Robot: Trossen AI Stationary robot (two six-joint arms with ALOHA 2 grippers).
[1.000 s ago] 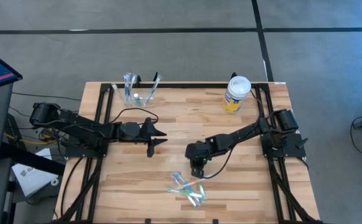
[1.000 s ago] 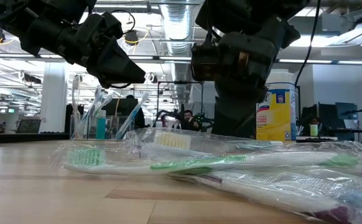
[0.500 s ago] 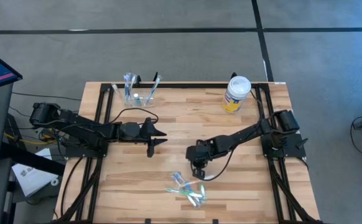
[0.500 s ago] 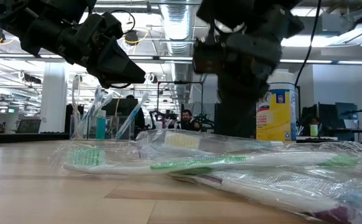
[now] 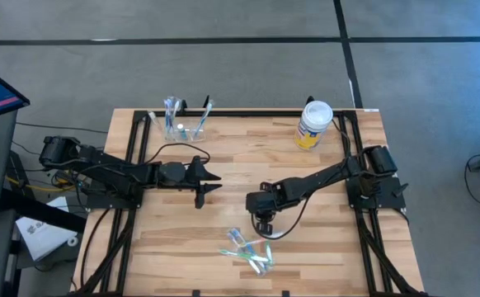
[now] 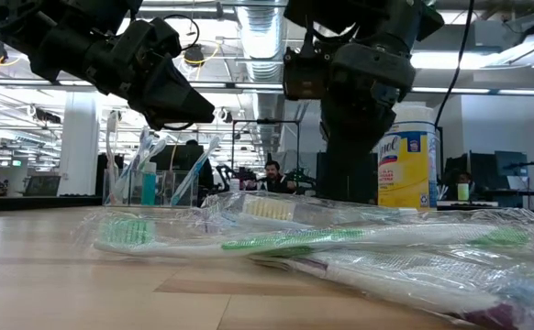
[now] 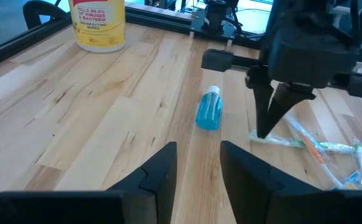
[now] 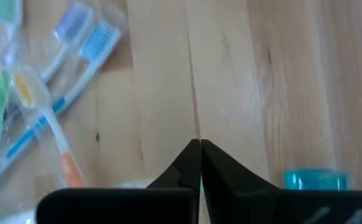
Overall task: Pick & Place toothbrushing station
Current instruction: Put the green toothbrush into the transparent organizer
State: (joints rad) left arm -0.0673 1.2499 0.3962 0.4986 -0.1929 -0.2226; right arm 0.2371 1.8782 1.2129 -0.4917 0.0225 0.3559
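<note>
Several toothbrushes in clear wrap [image 5: 247,252] lie flat on the table near its front edge; they also show in the low view [image 6: 294,240] and the right wrist view [image 8: 38,93]. A small teal-blue bottle [image 7: 209,112] lies on its side between the grippers. A clear cup with upright toothbrushes [image 5: 182,125] stands at the far left. My right gripper [image 5: 262,223] is shut and points down, its tips [image 7: 263,134] at the table beside the end of one wrapped toothbrush [image 7: 280,140]. My left gripper [image 7: 196,180] is open and empty, hovering left of centre [image 5: 209,183]. My right gripper's shut fingertips [image 8: 199,148] point down from above, right next to the wrapped toothbrush's end. I cannot tell whether they touch it or the table.
A white-lidded jar with a yellow label [image 5: 314,124] stands at the far right of the table. Black frame rails [image 5: 137,140] run along the table's left and right sides. Bare wood lies between the arms and at the near left.
My right gripper has shifted a little above the wrapped toothbrushes and its wrist has turned slightly. Its fingers have closed. The toothbrushes lie as before.
</note>
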